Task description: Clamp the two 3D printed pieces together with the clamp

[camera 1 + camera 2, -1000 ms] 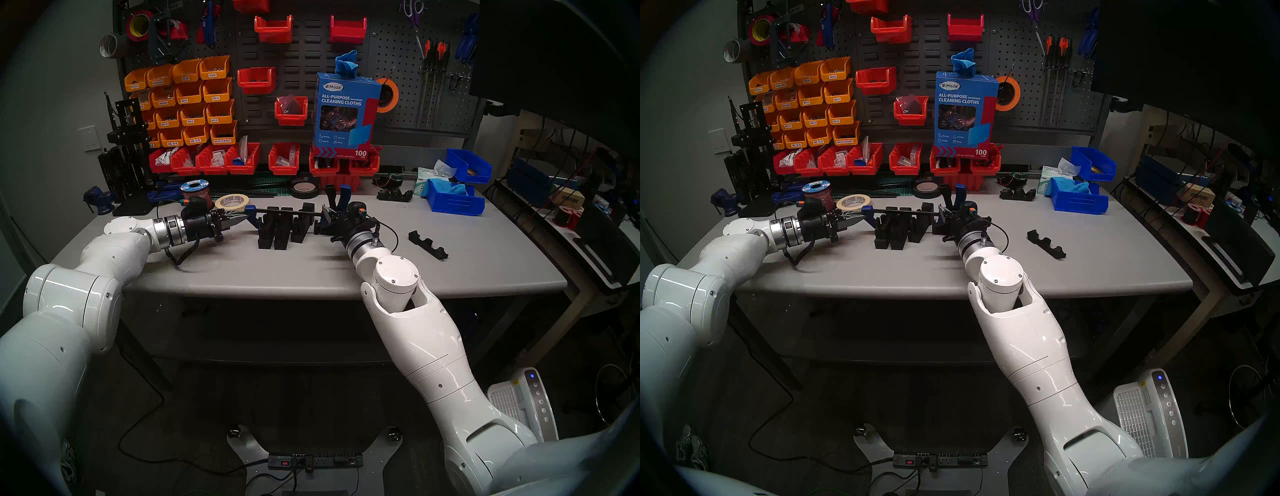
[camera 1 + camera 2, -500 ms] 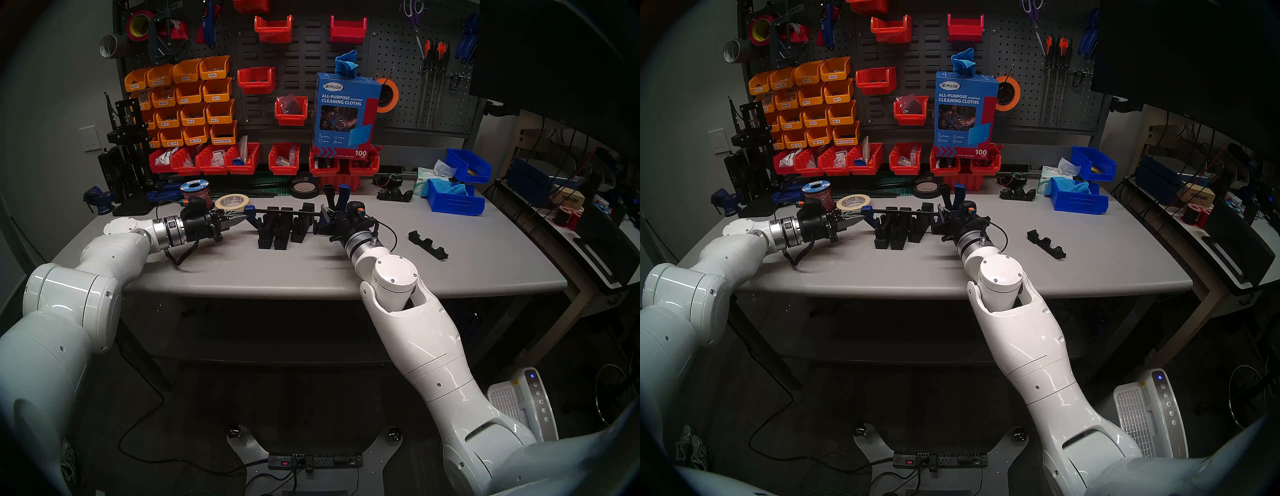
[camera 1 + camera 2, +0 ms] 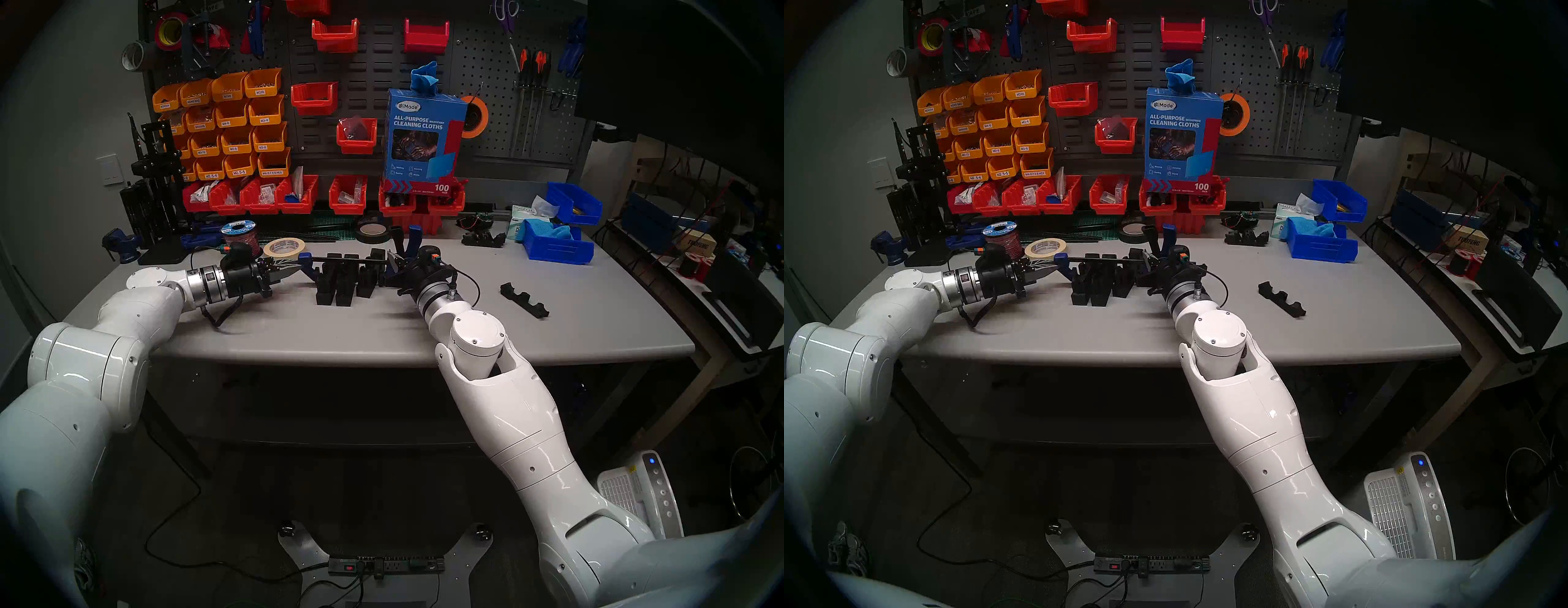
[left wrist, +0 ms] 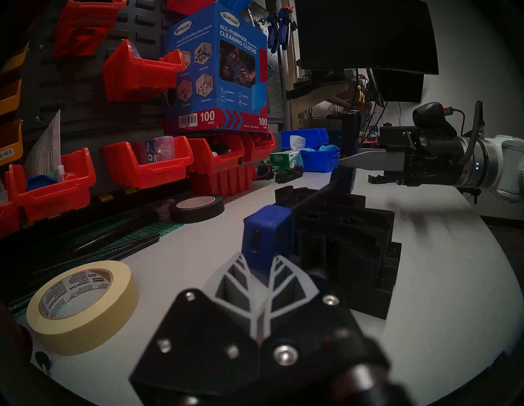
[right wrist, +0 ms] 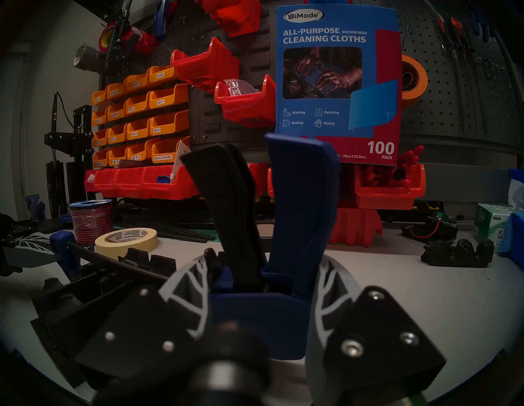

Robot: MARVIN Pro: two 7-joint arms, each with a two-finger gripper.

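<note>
1. Since a second ago your right arm has slid a little toward the left of the head view, carrying the clamp's handle end with it; your left arm looks unchanged.
2. Your left hand point(image 3: 297, 270) is clenched on the blue end jaw point(image 4: 266, 236) of the clamp point(image 3: 352, 260); the left wrist view shows the ribbed fingers point(image 4: 286, 279) pinching the blue block from both sides.
3. Your right hand point(image 5: 262, 276) is grasping the clamp's blue body at the handle end, with the black trigger point(image 5: 229, 204) and the blue handle point(image 5: 302, 198) standing up between the fingers (both point toward the pegboard).
4. You have the clamp's thin black bar point(image 3: 1106, 260) running level across the middle of the head view, from the left hand to the right.
5. Below that bar, the two 3D printed pieces point(image 3: 345, 282) stand on the grey counter point(image 3: 382, 331), centre of the frame, side by side; whether they touch each other you cannot tell.
6. From the left wrist view, the bar passes over the tops of the black posts point(image 4: 348, 238).
7. Nearby on the counter you can see a masking tape roll point(image 3: 284, 247) left of centre, a black tape roll point(image 3: 373, 232) behind, and a low black notched strip point(image 3: 525, 299) to the right.
</note>
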